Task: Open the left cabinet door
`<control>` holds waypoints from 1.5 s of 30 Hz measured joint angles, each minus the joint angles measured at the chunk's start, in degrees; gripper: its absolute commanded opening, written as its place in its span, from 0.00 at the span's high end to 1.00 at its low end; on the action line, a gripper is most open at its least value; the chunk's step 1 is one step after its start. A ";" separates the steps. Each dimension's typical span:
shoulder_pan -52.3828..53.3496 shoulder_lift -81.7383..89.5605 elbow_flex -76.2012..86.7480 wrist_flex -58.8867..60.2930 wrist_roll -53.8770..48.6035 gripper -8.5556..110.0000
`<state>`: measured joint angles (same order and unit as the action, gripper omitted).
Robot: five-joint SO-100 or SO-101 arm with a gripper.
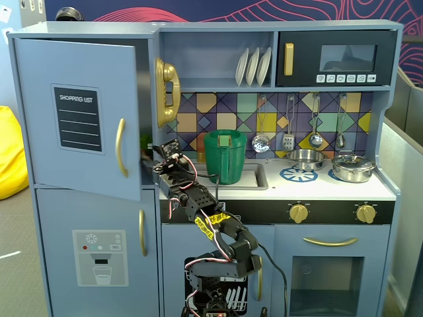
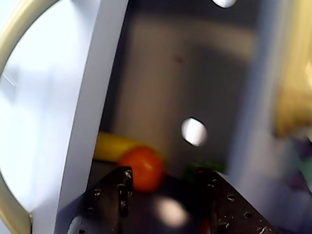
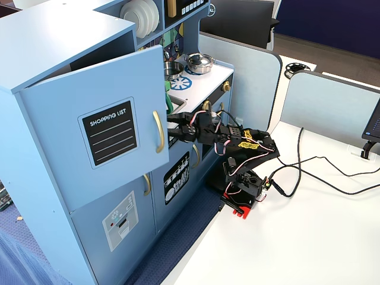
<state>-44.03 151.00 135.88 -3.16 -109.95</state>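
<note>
The left cabinet door (image 1: 76,115), light blue with a black "SHOPPING LIST" panel and a gold bar handle (image 1: 121,146), stands partly swung out from the cabinet; it also shows in the other fixed view (image 3: 98,139). My gripper (image 1: 147,162) reaches in at the door's free edge, just behind it, in both fixed views (image 3: 171,126). In the wrist view the gripper (image 2: 165,184) is open and holds nothing. Its left finger (image 2: 122,187) sits right beside the door's edge (image 2: 90,122). Inside the cabinet lie an orange fruit (image 2: 141,165) and a yellow fruit (image 2: 112,146).
A green pot (image 1: 225,156) stands in the sink right of the arm. A gold phone (image 1: 166,92) hangs on the wall above. The ice-dispenser door (image 1: 99,257) is below. The arm's base (image 3: 240,199) sits on the white table with cables (image 3: 309,166).
</note>
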 measured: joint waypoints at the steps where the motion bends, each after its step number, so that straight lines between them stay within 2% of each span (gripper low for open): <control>1: -1.41 -0.09 0.00 0.00 -0.97 0.86; 8: -17.14 -5.80 -0.88 -4.48 -7.21 0.86; 12: -22.15 -8.26 -0.88 -6.77 -9.32 0.86; 18: -21.53 -8.88 -0.88 -7.91 -9.23 0.87; 23: -9.84 -5.54 -0.88 -4.57 -4.57 0.87; 28: 8.35 0.35 -0.88 8.70 3.52 0.88; 36: 32.52 8.09 0.97 46.14 12.39 0.87; 40: 40.17 13.54 7.29 62.31 15.47 0.87; 45: 44.56 23.99 20.92 78.13 19.34 0.87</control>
<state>0.53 174.99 156.80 74.97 -90.62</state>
